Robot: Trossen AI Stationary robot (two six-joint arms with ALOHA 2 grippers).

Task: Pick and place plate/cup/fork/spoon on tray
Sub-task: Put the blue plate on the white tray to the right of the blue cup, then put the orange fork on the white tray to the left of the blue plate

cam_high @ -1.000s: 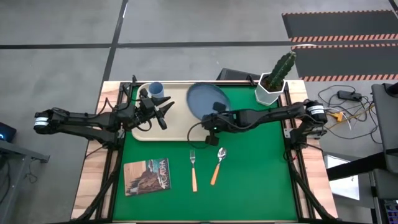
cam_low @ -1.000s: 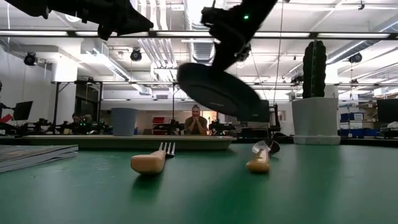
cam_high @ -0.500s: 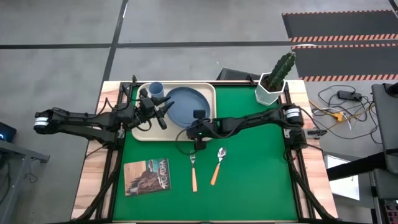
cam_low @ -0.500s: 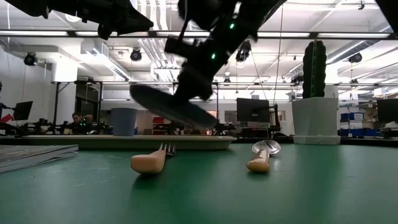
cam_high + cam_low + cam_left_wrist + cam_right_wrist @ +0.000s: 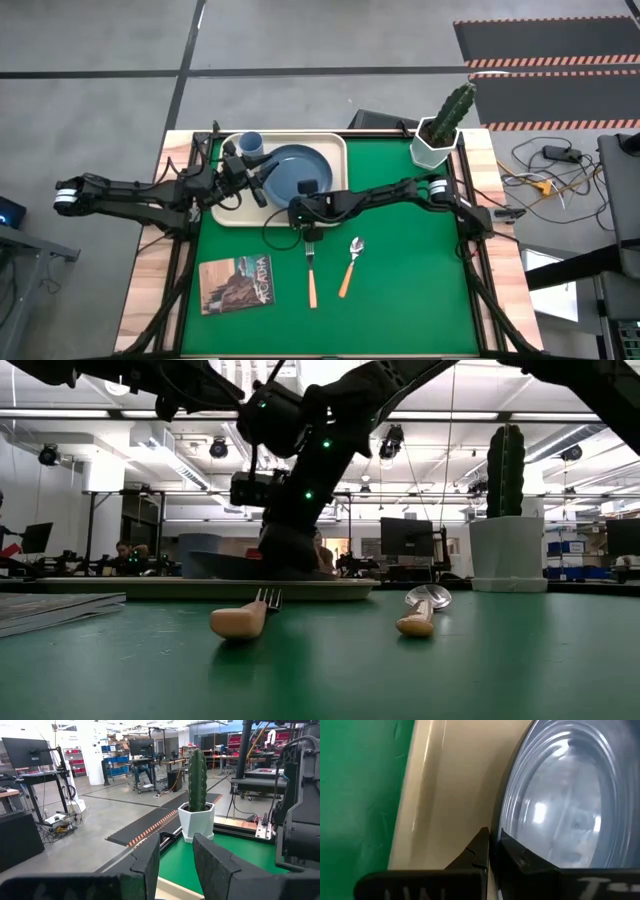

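Note:
The dark blue plate [image 5: 290, 170] lies about level in the cream tray [image 5: 232, 212], to the right of the light blue cup [image 5: 250, 144], which stands in the tray's far left corner. My right gripper [image 5: 306, 196] is shut on the plate's near right rim. My left gripper [image 5: 264, 184] hovers over the tray between cup and plate, open and empty. The fork [image 5: 310, 272] and the spoon [image 5: 350, 264], both with orange handles, lie on the green mat in front of the tray. In the low view the plate [image 5: 225, 565] sits just above the tray's rim [image 5: 150, 588]. My right gripper pinches the plate's rim [image 5: 496, 822] between its two fingers, one finger [image 5: 479, 847] outside the rim and one [image 5: 520, 856] on the plate's inner face. The fingers come from above, slanting in from the table's right side. The plate sits about level, low in the tray.
A white pot with a cactus [image 5: 440, 130] stands at the table's far right. A picture-covered booklet [image 5: 237, 283] lies at the near left. The mat's right half [image 5: 420, 270] is free room. People show in the room beyond the table in the low view.
My right gripper has carried the plate toward the table's left edge and down, from the air over the mat's far side into the tray. The plate, tilted and lifted clear before, now lies about level in the tray. My left gripper has kept still.

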